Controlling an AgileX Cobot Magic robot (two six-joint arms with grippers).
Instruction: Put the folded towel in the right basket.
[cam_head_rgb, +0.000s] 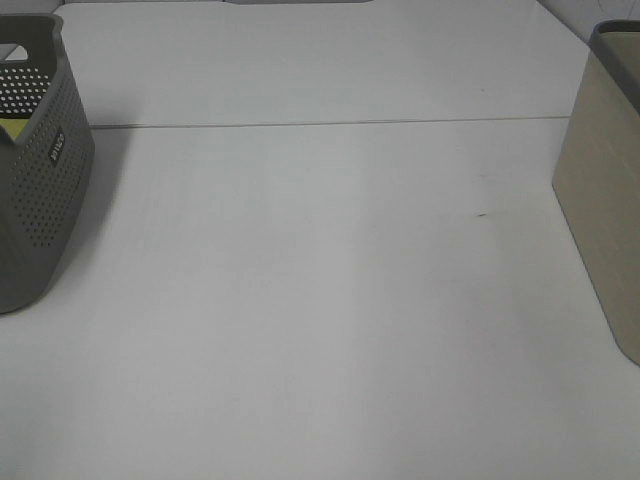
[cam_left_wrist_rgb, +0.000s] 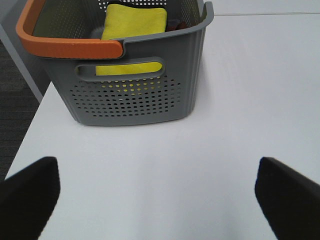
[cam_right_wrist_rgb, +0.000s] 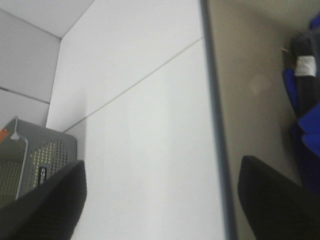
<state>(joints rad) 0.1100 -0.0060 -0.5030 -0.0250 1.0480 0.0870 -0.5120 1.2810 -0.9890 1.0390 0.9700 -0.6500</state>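
Note:
The folded yellow towel lies inside the grey perforated left basket, which has an orange handle. In the exterior view only a yellow sliver of the towel shows inside that basket. The beige right basket stands at the table's right edge. My left gripper is open and empty, over the table a short way in front of the left basket. My right gripper is open and empty, above the rim of the right basket. Neither gripper shows in the exterior view.
Blue and dark cloth items lie in the right basket. A seam runs across the white table between the baskets. The table's left edge drops to a dark floor beside the left basket.

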